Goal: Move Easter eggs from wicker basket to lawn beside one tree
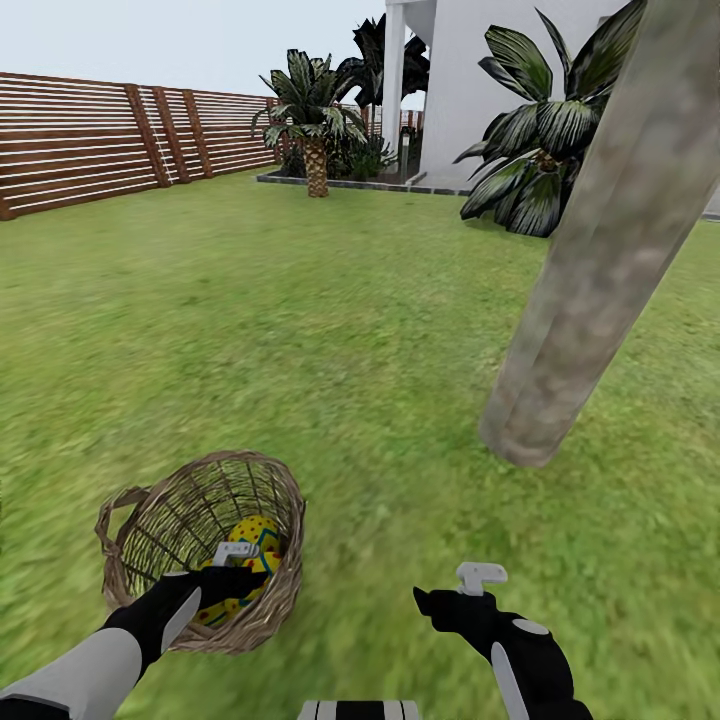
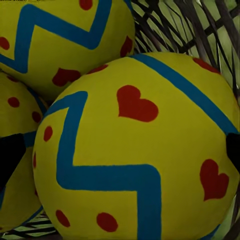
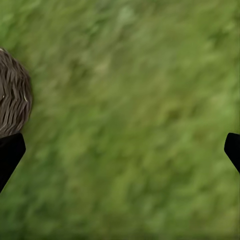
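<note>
Your Easter eggs [image 2: 135,150] lie packed together inside the wicker basket [image 1: 205,545], which sits on the lawn [image 1: 300,330] at your near left. Your left gripper [image 1: 232,570] reaches down into the basket with its jaws spread wide on either side of the nearest egg, not clenched. Your right gripper [image 3: 120,150] hangs released over bare grass beside the basket. The tree [image 1: 600,250] trunk rises just ahead to your right; a palm [image 1: 312,120], fence [image 1: 90,140] and white house [image 1: 480,70] stand well beyond.

3 yellow eggs [image 2: 135,150] in upright wicker basket [image 1: 270,590] on lawn [image 1: 300,330].
</note>
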You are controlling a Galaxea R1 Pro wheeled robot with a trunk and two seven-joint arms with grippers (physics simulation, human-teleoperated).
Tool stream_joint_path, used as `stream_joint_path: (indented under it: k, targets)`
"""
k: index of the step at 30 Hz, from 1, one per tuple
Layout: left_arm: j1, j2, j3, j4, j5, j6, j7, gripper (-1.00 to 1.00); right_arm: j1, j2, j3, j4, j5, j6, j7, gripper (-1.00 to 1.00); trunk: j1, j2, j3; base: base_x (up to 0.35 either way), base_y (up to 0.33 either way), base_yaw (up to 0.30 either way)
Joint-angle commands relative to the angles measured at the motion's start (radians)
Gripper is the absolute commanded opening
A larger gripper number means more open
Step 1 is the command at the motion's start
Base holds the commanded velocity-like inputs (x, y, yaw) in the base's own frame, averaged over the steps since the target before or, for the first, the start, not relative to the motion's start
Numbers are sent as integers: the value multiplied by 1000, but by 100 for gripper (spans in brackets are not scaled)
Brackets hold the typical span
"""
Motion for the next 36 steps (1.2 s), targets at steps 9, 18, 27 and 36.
stream_joint_path:
  k: [9,18,27,36]
  targets:
    - [1,-8,-7,1,6,7,2,100,0,0,-1,-1,-5,5,0,100,0,0,-1,-21,0,0]
    - [1,-23,-6,1,6,7,5,100,0,0,-2,-1,-5,5,0,100,0,0,-1,-36,0,0]
    - [0,-24,-5,5,6,14,11,100,0,-1,-2,-1,-5,5,0,100,0,0,-1,-8,0,0]
    - [0,-24,-4,8,8,21,29,100,0,0,-2,-1,-5,5,0,100,0,0,-1,-6,0,0]
